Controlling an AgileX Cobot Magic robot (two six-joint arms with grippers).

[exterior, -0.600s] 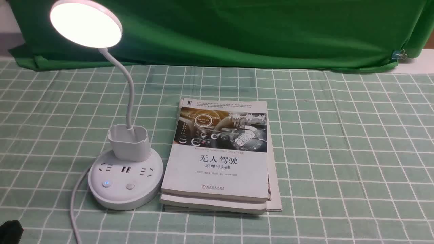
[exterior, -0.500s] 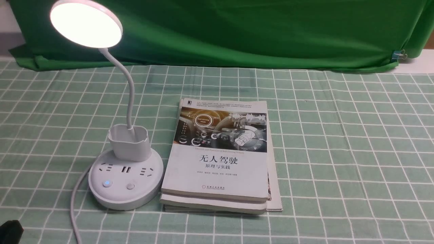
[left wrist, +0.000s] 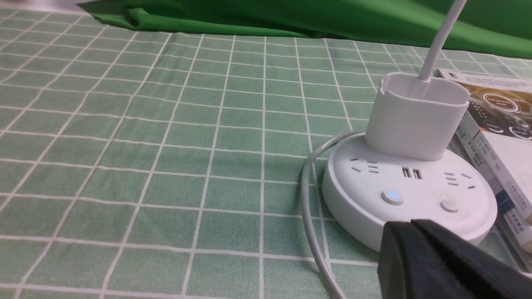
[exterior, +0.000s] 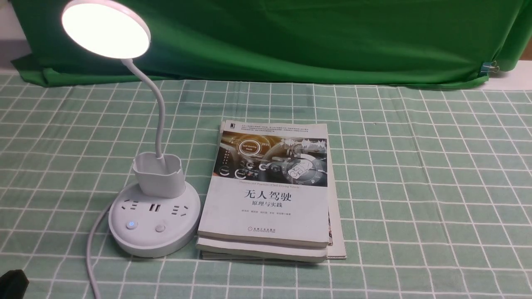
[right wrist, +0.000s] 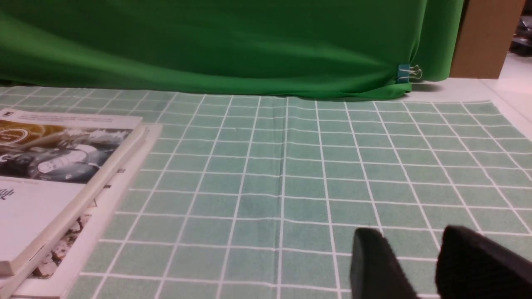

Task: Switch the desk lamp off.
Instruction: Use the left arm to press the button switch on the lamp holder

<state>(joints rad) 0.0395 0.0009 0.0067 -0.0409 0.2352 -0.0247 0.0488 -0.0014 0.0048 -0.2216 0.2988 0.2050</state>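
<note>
The white desk lamp (exterior: 154, 216) stands at the left of the table with its round disc head (exterior: 106, 29) lit. Its thin neck rises from a small cup holder (exterior: 158, 174) on the round base, which carries sockets, a blue-lit button (exterior: 131, 224) and a plain button (exterior: 160, 228). My left gripper (left wrist: 409, 226) is shut and empty, well to the left of the base (left wrist: 409, 195) and nearer the front, short of the buttons; in the front view only its dark tip (exterior: 12, 284) shows at the bottom left corner. My right gripper (right wrist: 411, 238) is open and empty over bare cloth.
A stack of books (exterior: 270, 195) lies against the lamp base's right side. The lamp's white cord (exterior: 89, 249) runs off the front edge to the left of the base. A green backdrop (exterior: 291, 37) hangs at the back over the checked cloth (exterior: 415, 187).
</note>
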